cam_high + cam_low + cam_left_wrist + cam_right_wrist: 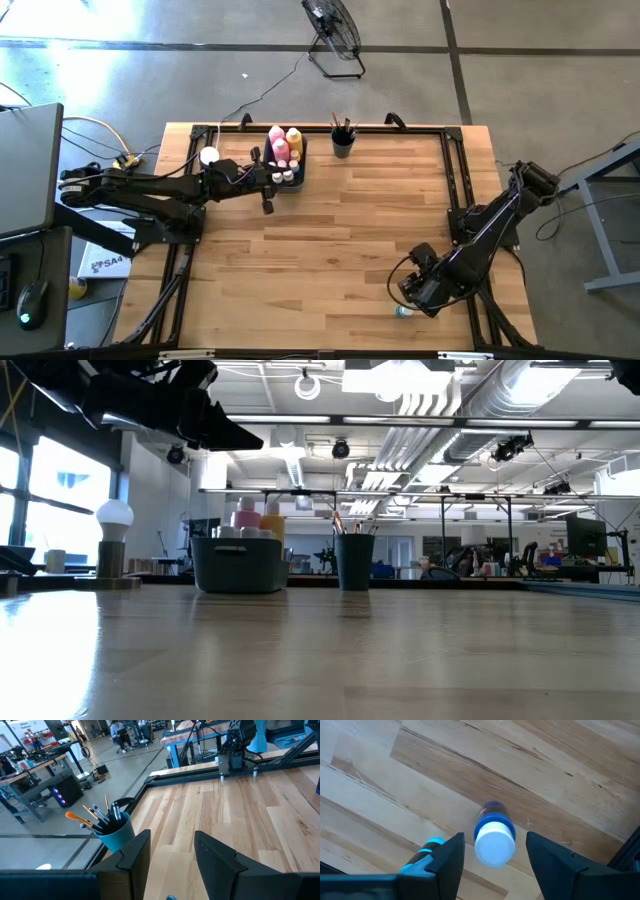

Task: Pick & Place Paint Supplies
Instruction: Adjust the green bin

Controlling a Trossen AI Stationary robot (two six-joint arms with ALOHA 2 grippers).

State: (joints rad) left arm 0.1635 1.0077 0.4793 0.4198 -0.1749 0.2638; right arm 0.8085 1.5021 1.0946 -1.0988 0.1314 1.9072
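Observation:
A small blue paint bottle with a white cap point(494, 840) stands on the table near its right near corner. My right gripper point(495, 839) point(410, 298) hangs over it, open, pointing down, one finger on either side and clear of it. A light blue bottle point(431, 845) point(402, 312) shows beside one finger. My left gripper point(172, 855) point(272, 182) is open and holds nothing, raised at the dark bin point(298, 165) point(238, 565). That bin holds two pink bottles point(277, 146), the yellow bottle point(294, 142) and small white-capped bottles point(284, 177). Brushes stand in a dark cup point(343, 143) point(114, 831) point(354, 562).
A white knob on a round tan base point(209, 156) point(114, 545) stands left of the bin at the far edge. Black rails point(458, 180) run along the table's sides. Bare wood point(340, 240) lies between the two arms. A fan point(335, 30) stands on the floor beyond the table.

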